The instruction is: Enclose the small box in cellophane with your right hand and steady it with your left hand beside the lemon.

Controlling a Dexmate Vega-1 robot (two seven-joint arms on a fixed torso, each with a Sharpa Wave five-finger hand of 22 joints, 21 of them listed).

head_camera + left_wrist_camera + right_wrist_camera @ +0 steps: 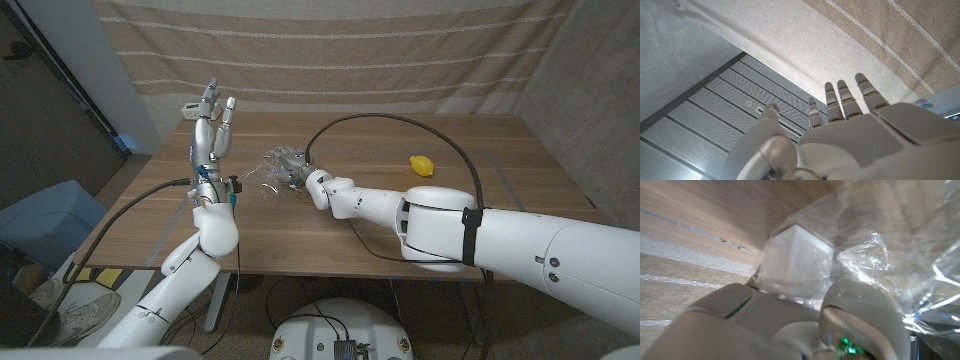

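The small white box (pixel 797 260) sits on the wooden table (pixel 400 225), close against my right hand (pixel 790 325). Crinkled clear cellophane (pixel 890 265) lies over and beside it. In the head view my right hand (pixel 293 170) is open on the cellophane (pixel 258 175) left of the table's middle, and the box itself is hidden there. The yellow lemon (pixel 423 165) lies well off to the right of that hand. My left hand (pixel 211 125) is raised upright above the table's left edge, fingers apart and holding nothing. From the wrist, the left hand (pixel 840 135) points at the ceiling.
A striped beige curtain (pixel 330 50) hangs behind the table. A black cable (pixel 400 125) arcs over the tabletop from the right forearm to the right hand. A blue bin (pixel 50 215) stands on the floor at the left.
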